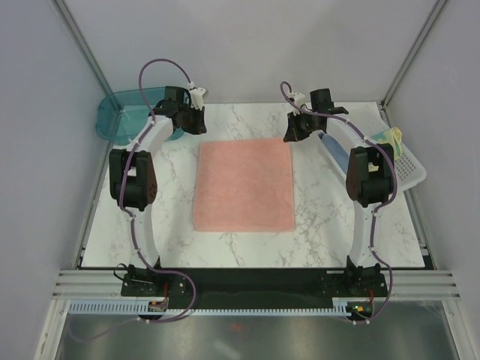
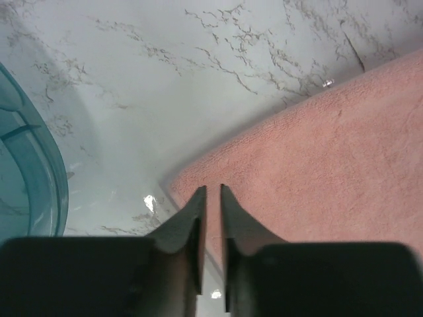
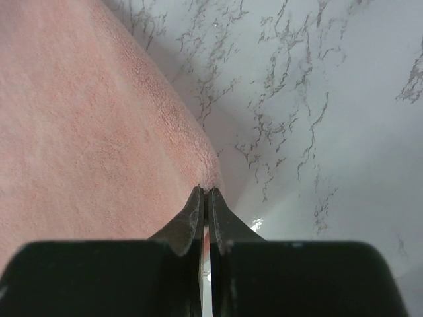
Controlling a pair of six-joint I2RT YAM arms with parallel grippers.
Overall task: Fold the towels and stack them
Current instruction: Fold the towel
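While the salmon-pink towel (image 1: 244, 186) lies flat at frame centre on the marble table (image 1: 330, 225), the left gripper (image 2: 211, 190), fingers a slit apart, hangs over its upper-left corner; the right gripper (image 3: 205, 191), pressed together, sits at the upper-right corner.

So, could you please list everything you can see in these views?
Towel: one, pink, flat at the table's centre.
Bin: one, teal, far-left corner.
Basket: one, white, right edge, holding a blue cloth and a yellow cloth.
Table: one, white marble.
Left gripper: one, black, at the towel's far-left corner.
Right gripper: one, black, fingers together, at the towel's far-right corner.
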